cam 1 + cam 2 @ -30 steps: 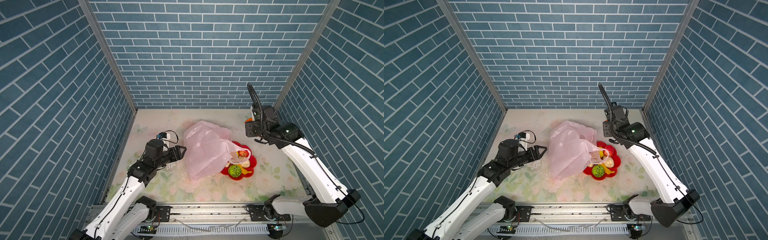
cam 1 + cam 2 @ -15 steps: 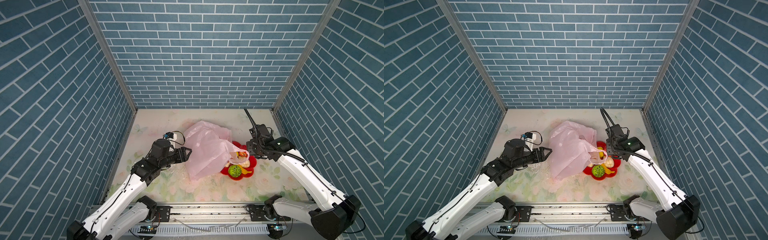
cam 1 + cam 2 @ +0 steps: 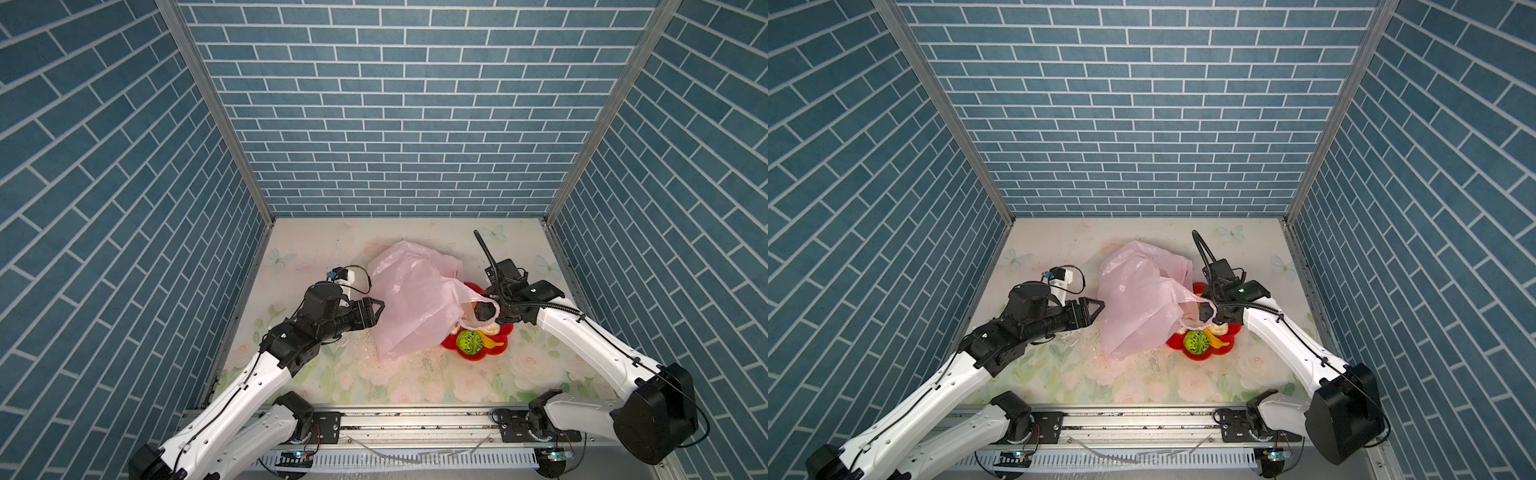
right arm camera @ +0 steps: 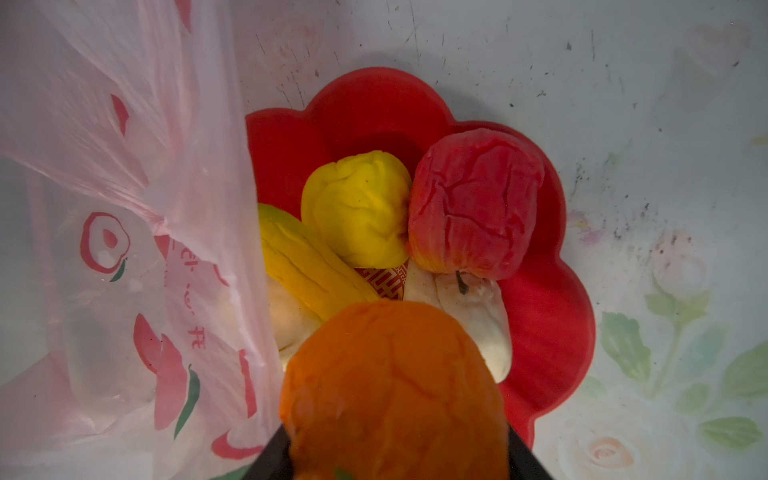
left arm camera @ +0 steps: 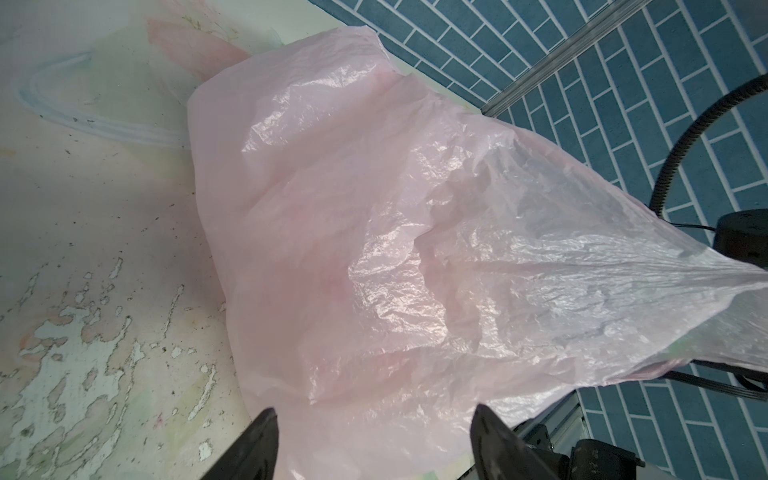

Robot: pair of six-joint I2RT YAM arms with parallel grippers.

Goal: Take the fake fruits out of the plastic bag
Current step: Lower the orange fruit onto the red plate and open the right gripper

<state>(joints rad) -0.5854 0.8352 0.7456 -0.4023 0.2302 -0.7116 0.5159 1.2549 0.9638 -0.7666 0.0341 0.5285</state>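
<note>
A red flower-shaped dish (image 4: 374, 112) sits on the scuffed floral table (image 3: 415, 382), enclosed by blue brick walls (image 3: 395, 124).

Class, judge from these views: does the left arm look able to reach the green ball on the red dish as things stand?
Probably not directly: the plastic bag lies heaped between the open left pincer and the green ball, and the right pincer, holding the orange fruit, crowds the dish.

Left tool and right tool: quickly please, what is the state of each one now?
Left tool: open, holding nothing, pointed at the plastic bag.
Right tool: closed on the orange fruit.
</note>
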